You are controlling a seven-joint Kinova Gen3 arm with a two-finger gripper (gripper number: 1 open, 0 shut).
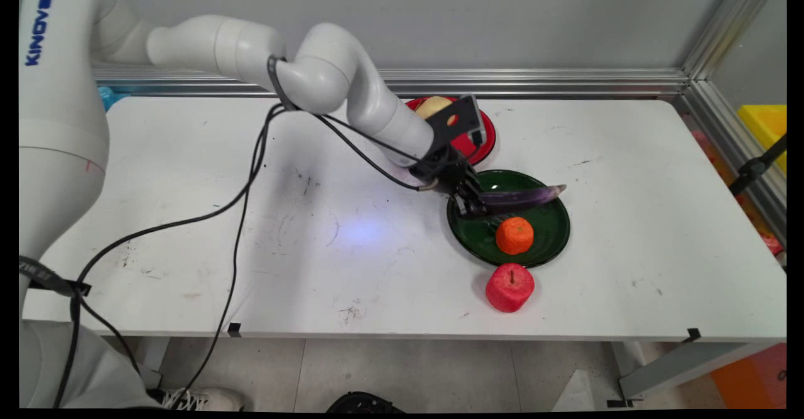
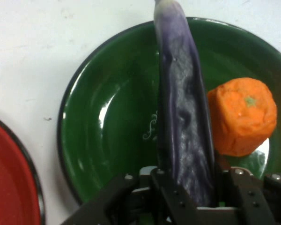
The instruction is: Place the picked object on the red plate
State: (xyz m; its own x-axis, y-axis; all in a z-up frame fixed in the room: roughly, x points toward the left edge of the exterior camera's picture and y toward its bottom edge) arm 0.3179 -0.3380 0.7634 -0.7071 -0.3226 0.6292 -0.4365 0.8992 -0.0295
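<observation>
My gripper [image 1: 472, 205] is shut on one end of a long purple eggplant [image 1: 524, 196], which stretches out over the green plate [image 1: 553, 243]. In the hand view the eggplant [image 2: 182, 117] runs up from between my fingers [image 2: 166, 194] across the green plate [image 2: 98, 140]. An orange [image 1: 514, 235] sits in the plate just beside the eggplant, and the hand view shows the orange [image 2: 243, 117] to its right. Whether the eggplant rests on the plate or hangs just above it I cannot tell.
A red apple [image 1: 509, 288] stands on the table just in front of the green plate. Behind my wrist lies a red plate [image 1: 483, 146] with a yellowish fruit [image 1: 433, 106] on it. Black cables [image 1: 245, 186] hang across the table's left half.
</observation>
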